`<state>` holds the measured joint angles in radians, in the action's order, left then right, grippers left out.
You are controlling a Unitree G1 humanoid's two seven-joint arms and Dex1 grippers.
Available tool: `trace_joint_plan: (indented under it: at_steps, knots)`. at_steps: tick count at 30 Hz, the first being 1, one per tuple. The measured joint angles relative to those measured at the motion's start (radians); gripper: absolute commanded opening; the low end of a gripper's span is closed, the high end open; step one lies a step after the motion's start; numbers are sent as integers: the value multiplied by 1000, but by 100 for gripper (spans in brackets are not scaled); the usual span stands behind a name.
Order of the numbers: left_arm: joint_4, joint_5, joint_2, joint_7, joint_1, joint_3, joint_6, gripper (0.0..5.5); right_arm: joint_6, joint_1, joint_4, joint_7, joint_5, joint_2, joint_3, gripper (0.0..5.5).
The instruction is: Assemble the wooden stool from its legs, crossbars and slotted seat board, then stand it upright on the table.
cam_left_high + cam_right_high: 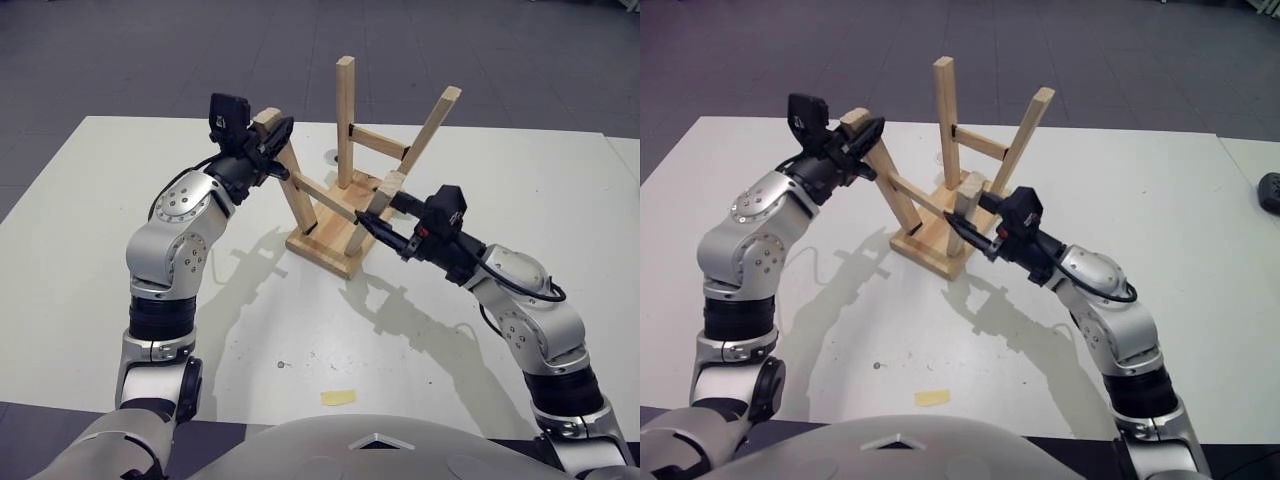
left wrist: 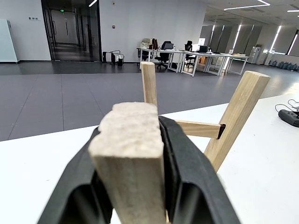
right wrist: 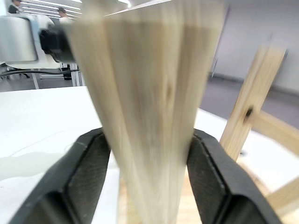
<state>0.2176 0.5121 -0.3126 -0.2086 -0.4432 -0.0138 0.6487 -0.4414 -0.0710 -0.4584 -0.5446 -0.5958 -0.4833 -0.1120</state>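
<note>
The wooden stool stands upside down on the white table [image 1: 100, 200]. Its seat board [image 1: 322, 250] lies flat and its legs point up. My left gripper [image 1: 272, 135] is shut on the top end of the left leg [image 2: 131, 158], which leans outward. My right gripper [image 1: 375, 222] is shut on the lower part of the right leg [image 3: 149, 116], close to the seat board. A back leg [image 1: 345, 120] stands nearly upright. One crossbar [image 1: 378, 143] joins it to the slanted right leg [image 1: 435, 125]. Another crossbar [image 1: 325, 197] runs from the left leg toward my right gripper.
A yellow slip [image 1: 338, 397] lies near the table's front edge. A small round mark [image 1: 331, 156] sits on the table behind the stool. A black object [image 1: 1270, 190] rests off the far right edge. Open table surface lies left and right of the stool.
</note>
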Motion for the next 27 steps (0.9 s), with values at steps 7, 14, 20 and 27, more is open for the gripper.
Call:
trace_joint_plan:
  at_steps: [7, 14, 20, 27]
  knots:
    - [63, 12, -12, 5, 0, -24, 55, 109, -150, -83, -114, 71, -396, 37, 149, 431]
    - [71, 39, -57, -119, 25, -24, -7, 109, -192, -359, 50, 210, -828, -2, 355, 538]
    - [77, 88, -75, -290, 24, 40, -37, 109, -267, -400, 226, 116, -766, -54, 334, 540]
    - [83, 100, -79, -327, 17, 89, -59, 111, -305, -416, 323, -126, -507, -67, 130, 540]
